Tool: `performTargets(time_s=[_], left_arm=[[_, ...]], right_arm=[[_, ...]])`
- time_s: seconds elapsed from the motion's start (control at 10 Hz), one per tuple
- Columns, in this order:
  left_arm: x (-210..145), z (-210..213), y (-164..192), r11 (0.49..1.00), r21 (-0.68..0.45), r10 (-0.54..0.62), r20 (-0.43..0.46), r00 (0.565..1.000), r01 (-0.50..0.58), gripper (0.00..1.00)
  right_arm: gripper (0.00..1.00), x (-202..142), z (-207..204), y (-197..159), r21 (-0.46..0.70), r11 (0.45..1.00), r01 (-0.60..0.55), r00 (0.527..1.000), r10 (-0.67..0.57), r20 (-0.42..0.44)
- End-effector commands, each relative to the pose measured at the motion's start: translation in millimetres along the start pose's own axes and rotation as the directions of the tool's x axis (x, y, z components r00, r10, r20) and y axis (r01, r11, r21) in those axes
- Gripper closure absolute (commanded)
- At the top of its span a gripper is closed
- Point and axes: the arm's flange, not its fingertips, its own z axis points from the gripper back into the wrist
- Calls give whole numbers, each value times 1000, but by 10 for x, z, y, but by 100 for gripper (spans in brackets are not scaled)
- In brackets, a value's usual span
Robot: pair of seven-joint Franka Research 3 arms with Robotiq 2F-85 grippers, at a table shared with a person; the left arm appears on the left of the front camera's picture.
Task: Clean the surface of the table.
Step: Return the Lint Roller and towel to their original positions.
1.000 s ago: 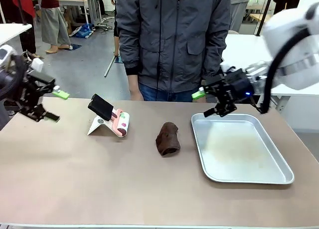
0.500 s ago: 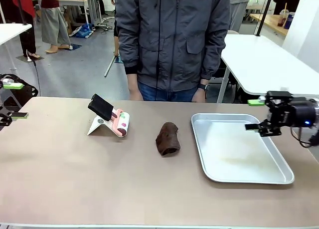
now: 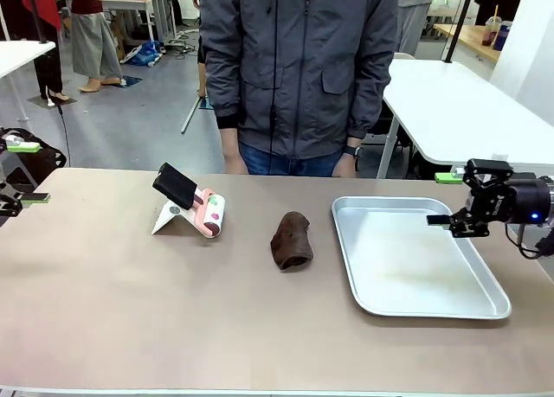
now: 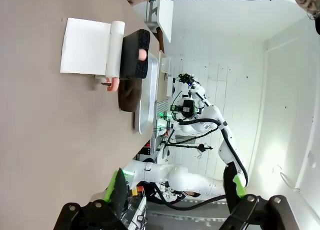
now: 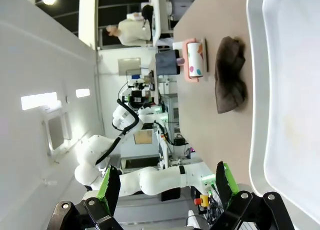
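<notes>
The beige-brown table [image 3: 173, 310] spans the front view. On it lie a crumpled brown cloth [image 3: 292, 239] at the middle and, to its left, a pink-handled roller [image 3: 208, 214] with a white sheet and a black block on top. My left gripper [image 3: 28, 173] hangs open at the table's left edge, with nothing between its green pads. My right gripper [image 3: 441, 198] stands open at the right, over the far right corner of the metal tray [image 3: 485, 306]. The left wrist view shows its own gripper [image 4: 175, 187] open above the table [image 4: 50, 140]. The right wrist view shows that gripper [image 5: 167, 182] open, with the cloth [image 5: 229, 79] ahead.
A person in a grey jacket [image 3: 299, 68] stands at the far edge, hands low behind it. The silver tray holds nothing. A white-topped table [image 3: 459, 112] stands behind on the right. The near edge of the beige table is bare.
Both arms have drawn back from over the far side of the table to its left and right edges. Both grippers stayed open. Cloth, roller and tray have not moved.
</notes>
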Motion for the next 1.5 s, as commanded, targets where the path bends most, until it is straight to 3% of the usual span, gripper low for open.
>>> performTargets(time_s=[0.0,1.4], left_arm=[[-79,-11,-17,1000,2,-7,-2,1000,7,0],[-79,-11,-17,1000,2,-7,-2,1000,7,0]], right_arm=[[0,-17,21,56,-20,1000,1,1000,-1,-11],[0,-17,21,56,-20,1000,1,1000,-1,-11]])
